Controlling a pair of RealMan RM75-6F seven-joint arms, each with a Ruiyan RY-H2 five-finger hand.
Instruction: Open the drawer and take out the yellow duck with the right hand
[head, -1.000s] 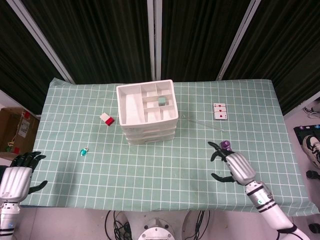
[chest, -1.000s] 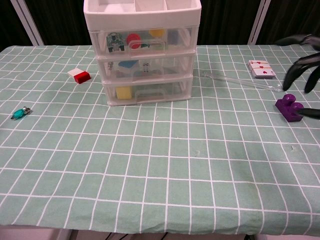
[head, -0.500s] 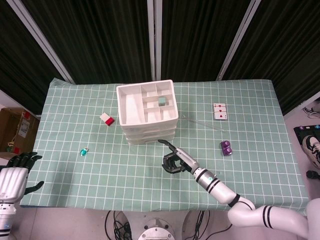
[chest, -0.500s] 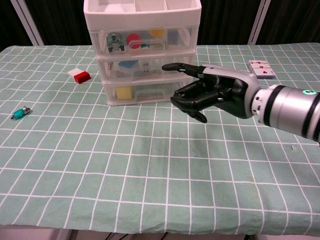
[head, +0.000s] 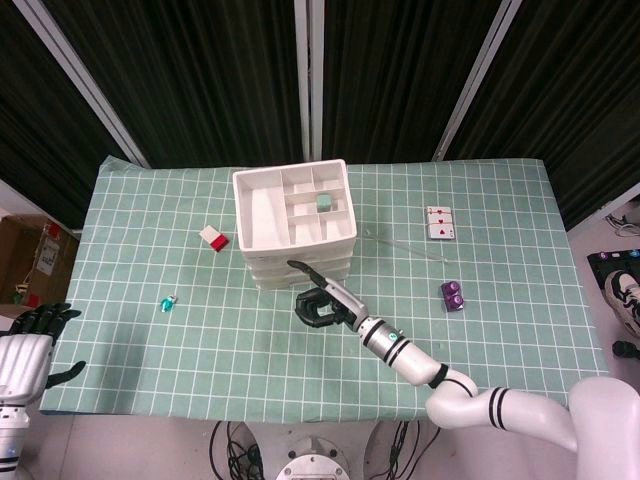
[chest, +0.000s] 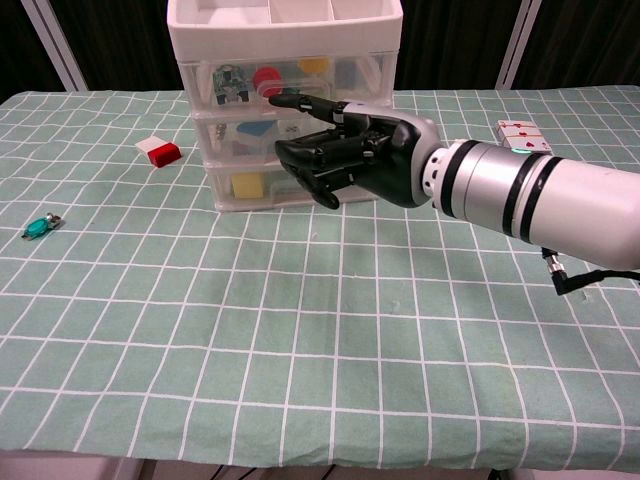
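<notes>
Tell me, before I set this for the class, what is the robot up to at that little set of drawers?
The right hand is in front of the white drawer unit, one finger extended toward the drawer fronts and the rest curled, holding nothing. All three drawers look shut. Yellow items show through the clear fronts, but which one is the duck I cannot tell. The left hand sits open at the table's near left edge. A red and white block, playing cards and a purple brick lie on the checked cloth.

One white drawer unit (head: 296, 225), three drawers | one red-and-white block (head: 214, 238) | one teal clip (head: 167, 302) | one purple brick (head: 453, 295) | one card stack (head: 439, 223) | one clear rod (head: 405, 246) | two hands: right (chest: 350, 160), left (head: 25, 350)
</notes>
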